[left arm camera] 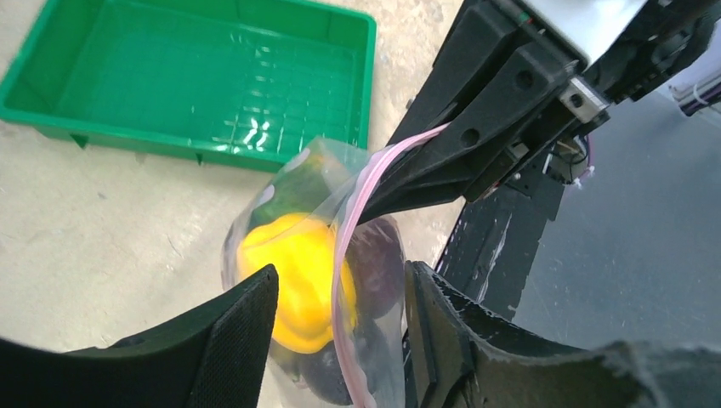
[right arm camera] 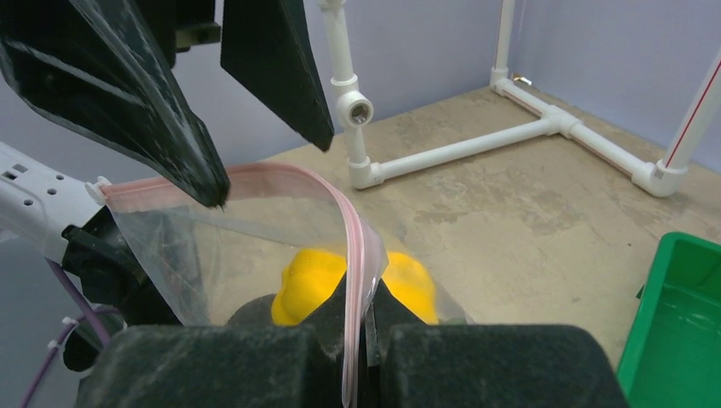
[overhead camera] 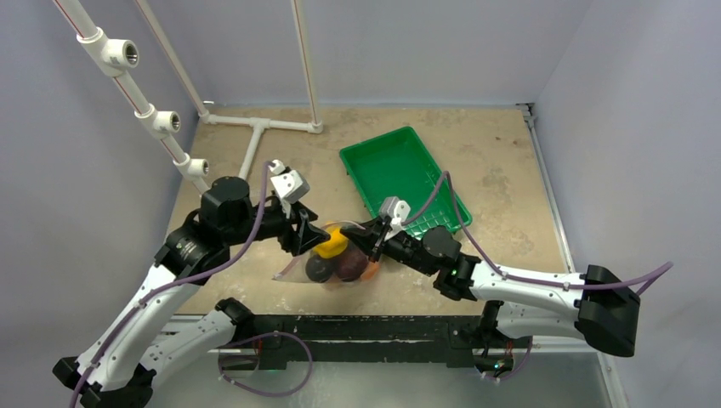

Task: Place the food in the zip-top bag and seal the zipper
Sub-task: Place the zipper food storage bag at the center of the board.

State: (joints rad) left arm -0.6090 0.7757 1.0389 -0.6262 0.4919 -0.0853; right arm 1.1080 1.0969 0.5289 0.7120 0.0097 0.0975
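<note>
The clear zip-top bag (overhead camera: pixel 333 255) sits between my two grippers with food inside: a yellow pepper (left arm camera: pixel 293 280), a green pepper (left arm camera: pixel 293 191), and dark purple and dark red pieces (overhead camera: pixel 347 265). The pink zipper (left arm camera: pixel 344 280) runs along the bag's raised mouth. My right gripper (right arm camera: pixel 364 293) is shut on the zipper (right arm camera: pixel 353 238) at the bag's right end; it also shows in the top view (overhead camera: pixel 377 246). My left gripper (left arm camera: pixel 340 276) is open, its fingers either side of the zipper and bag, at the left end in the top view (overhead camera: pixel 304 240).
The green tray (overhead camera: pixel 344 155) lies behind the bag to the right, with nothing in it. A white pipe frame (overhead camera: pixel 255 136) stands at the back left, and it also shows in the right wrist view (right arm camera: pixel 459 149). The table's near edge is just in front of the bag.
</note>
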